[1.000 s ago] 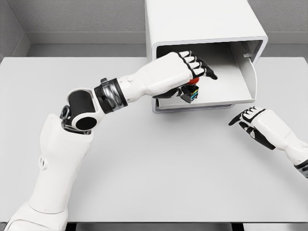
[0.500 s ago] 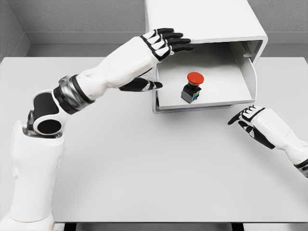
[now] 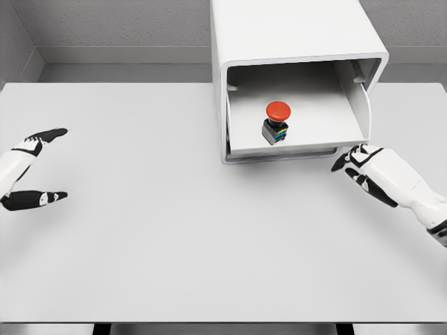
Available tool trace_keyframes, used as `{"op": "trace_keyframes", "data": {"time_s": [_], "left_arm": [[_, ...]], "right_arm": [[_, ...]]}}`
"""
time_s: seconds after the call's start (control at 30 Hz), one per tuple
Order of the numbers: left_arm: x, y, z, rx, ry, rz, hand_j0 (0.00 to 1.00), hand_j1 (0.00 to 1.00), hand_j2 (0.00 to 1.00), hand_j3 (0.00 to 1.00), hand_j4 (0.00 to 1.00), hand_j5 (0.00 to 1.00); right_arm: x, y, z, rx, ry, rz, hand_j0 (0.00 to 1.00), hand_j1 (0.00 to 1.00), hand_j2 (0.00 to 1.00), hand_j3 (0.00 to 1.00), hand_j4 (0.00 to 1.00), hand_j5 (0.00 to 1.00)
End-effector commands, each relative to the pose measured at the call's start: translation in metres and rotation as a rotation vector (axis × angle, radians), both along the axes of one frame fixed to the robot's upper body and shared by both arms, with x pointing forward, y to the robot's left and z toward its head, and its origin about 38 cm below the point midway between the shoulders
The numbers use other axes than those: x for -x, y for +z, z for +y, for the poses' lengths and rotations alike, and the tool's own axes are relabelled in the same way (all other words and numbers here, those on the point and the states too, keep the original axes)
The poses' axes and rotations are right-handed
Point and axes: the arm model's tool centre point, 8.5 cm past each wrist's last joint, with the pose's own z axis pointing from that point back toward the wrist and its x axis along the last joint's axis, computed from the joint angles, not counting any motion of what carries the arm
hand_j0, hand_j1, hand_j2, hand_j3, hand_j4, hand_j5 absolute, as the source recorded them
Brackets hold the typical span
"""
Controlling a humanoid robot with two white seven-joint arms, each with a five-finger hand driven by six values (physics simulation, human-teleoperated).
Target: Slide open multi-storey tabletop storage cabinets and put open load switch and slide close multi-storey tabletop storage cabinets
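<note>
Inside the pulled-out drawer (image 3: 318,143), toward its left half, the switch (image 3: 276,123) stands upright, red cap up, touching neither wall and free of either robot hand. Drawer open, projecting from the white cabinet (image 3: 293,35) at the table's (image 3: 174,237) far edge. Judged: opening and placing done; only sliding the drawer shut is left. Right robot hand (image 3: 363,167) just beside the drawer's front right corner, fingers loosely extended, holding nothing; contact with the drawer front cannot be confirmed. Left robot hand (image 3: 31,167) well apart at the left edge, thumb and fingers spread, empty. Likely next: right hand pushes the drawer in.
</note>
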Motion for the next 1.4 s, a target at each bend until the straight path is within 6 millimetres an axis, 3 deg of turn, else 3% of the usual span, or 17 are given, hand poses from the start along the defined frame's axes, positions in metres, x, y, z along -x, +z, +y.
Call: {"op": "trace_keyframes", "data": {"time_s": [0.0, 0.4, 0.67, 0.97, 1.37], "left_arm": [[0.001, -0.006, 0.008, -0.007, 0.024, 0.025, 1.0, 1.0, 1.0, 1.0, 1.0, 1.0], [0.0, -0.008, 0.006, -0.022, 0.025, 0.032, 1.0, 1.0, 1.0, 1.0, 1.0, 1.0], [0.0, -0.008, 0.006, -0.02, 0.024, 0.032, 1.0, 1.0, 1.0, 1.0, 1.0, 1.0], [-0.001, -0.008, 0.006, -0.02, 0.024, 0.03, 1.0, 1.0, 1.0, 1.0, 1.0, 1.0], [-0.001, -0.008, 0.006, -0.022, 0.025, 0.031, 1.0, 1.0, 1.0, 1.0, 1.0, 1.0]], "right_arm": [[0.001, 0.003, 0.008, -0.068, 0.014, -0.014, 0.47, 0.47, 0.47, 0.47, 0.47, 0.47], [-0.016, -0.004, 0.023, -0.053, 0.048, 0.021, 0.47, 0.47, 0.47, 0.47, 0.47, 0.47], [-0.013, -0.003, 0.019, -0.053, 0.047, 0.024, 0.44, 0.44, 0.44, 0.44, 0.44, 0.44], [-0.006, 0.028, 0.018, 0.003, 0.105, -0.029, 0.43, 0.43, 0.43, 0.43, 0.43, 0.43], [-0.012, 0.028, 0.019, 0.004, 0.1, -0.034, 0.43, 0.43, 0.43, 0.43, 0.43, 0.43]]}}
